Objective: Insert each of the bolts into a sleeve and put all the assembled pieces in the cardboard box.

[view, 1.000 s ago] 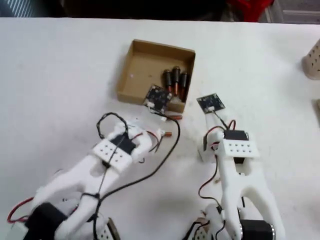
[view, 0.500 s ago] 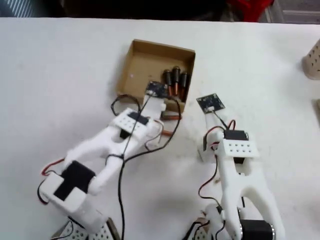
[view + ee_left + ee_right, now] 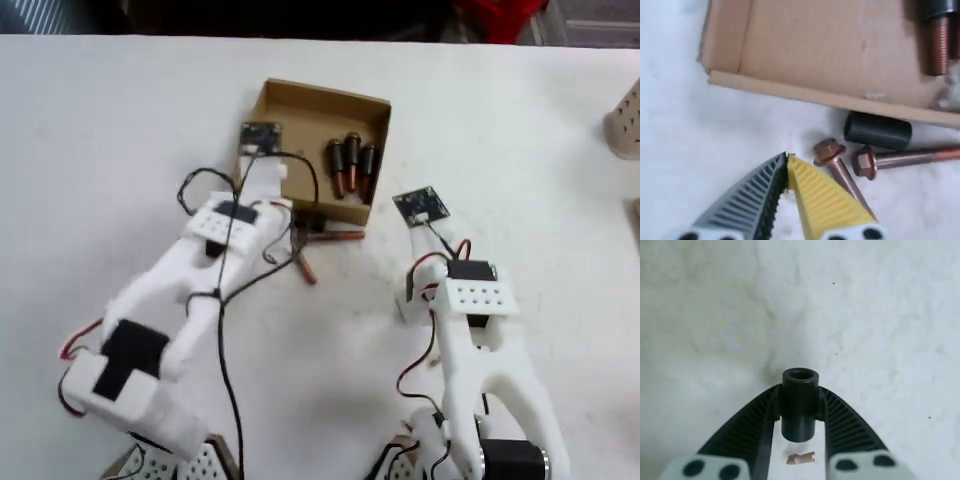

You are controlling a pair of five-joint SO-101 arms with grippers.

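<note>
Inside box [image 3: 300, 125], 3 o'clock side: three assembled pieces [image 3: 350, 165], bolts seated in dark sleeves, lying side by side.

Outside box, against its near wall at 6 o'clock: one loose sleeve [image 3: 877, 131], black, on its side. Just beside it are two bare bolts, copper-coloured with flanged heads. The long bolt [image 3: 910, 156] runs roughly along the wall; the second bolt [image 3: 840, 172] lies slantwise at 7 o'clock of it, the two heads near each other.

Left gripper [image 3: 786, 159]: above the table [image 3: 520, 120] near the heads of the two bolts, fingers pressed together on nothing.

Right gripper [image 3: 800, 390]: at 4 o'clock of the box, well apart from it, clamped on a held sleeve [image 3: 800, 410] that stands upright with its bore open upward.

Change: within the last second the left arm swung from the table near the loose bolts up toward the box's near wall, then across to its 7 o'clock corner. The second bolt now lies further toward 9 o'clock on the table than before. The right arm kept its place.

Bearing on task: judged three done and two bolts outstanding. The held sleeve awaits a bolt, and the left gripper carries none, so a fresh pick is needed.

Writing: none legible on box, parts or arms.
</note>
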